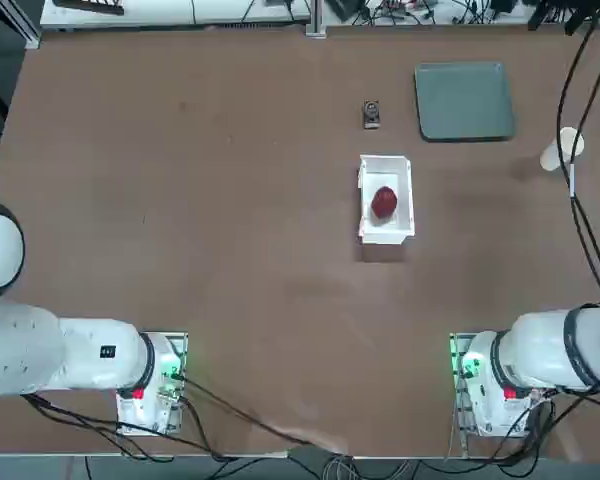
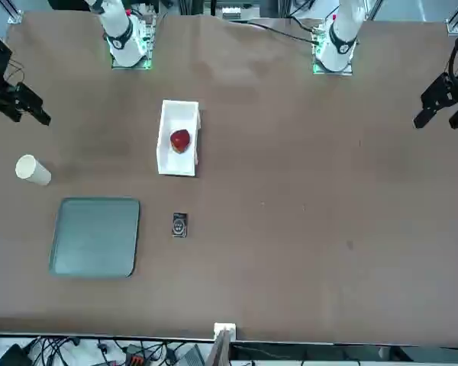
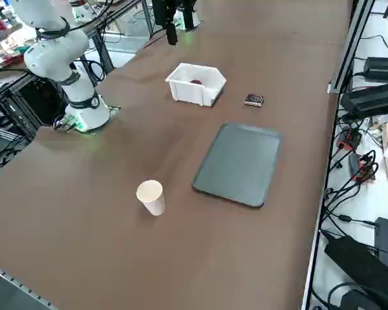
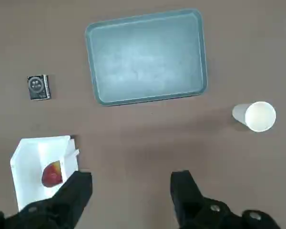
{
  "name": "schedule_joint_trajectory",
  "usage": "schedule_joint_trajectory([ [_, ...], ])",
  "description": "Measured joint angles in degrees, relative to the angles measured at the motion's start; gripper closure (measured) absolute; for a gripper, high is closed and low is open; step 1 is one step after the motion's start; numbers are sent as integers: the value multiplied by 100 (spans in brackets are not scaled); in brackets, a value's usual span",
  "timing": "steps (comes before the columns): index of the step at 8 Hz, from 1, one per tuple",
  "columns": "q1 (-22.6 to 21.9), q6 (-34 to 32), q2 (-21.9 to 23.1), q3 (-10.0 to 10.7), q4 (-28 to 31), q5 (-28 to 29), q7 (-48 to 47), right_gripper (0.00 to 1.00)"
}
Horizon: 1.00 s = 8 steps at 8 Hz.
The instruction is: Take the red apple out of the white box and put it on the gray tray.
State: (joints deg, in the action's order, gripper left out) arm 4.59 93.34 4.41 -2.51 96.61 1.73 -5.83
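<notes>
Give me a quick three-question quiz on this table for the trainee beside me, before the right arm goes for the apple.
1. True or false: the red apple lies inside the white box.
2. Multiple choice: what lies on the gray tray? A) a paper cup B) nothing C) the apple
3. Short answer: how do the right gripper's fingers stand, and are they holding anything?

Key
1. True. It sits on the box floor.
2. B. The paper cup stands upright on the table, apart from the tray, and a small dark object lies between tray and box.
3. Open and holding nothing, above bare table beside the box.
</notes>
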Motion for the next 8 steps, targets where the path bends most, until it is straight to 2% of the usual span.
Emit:
schedule_joint_trajectory([
  [5,-59,-9,-8,-102,-57,187,-155,0],
  [8,-276,-53,-59,-175,95,406,-1143,0],
])
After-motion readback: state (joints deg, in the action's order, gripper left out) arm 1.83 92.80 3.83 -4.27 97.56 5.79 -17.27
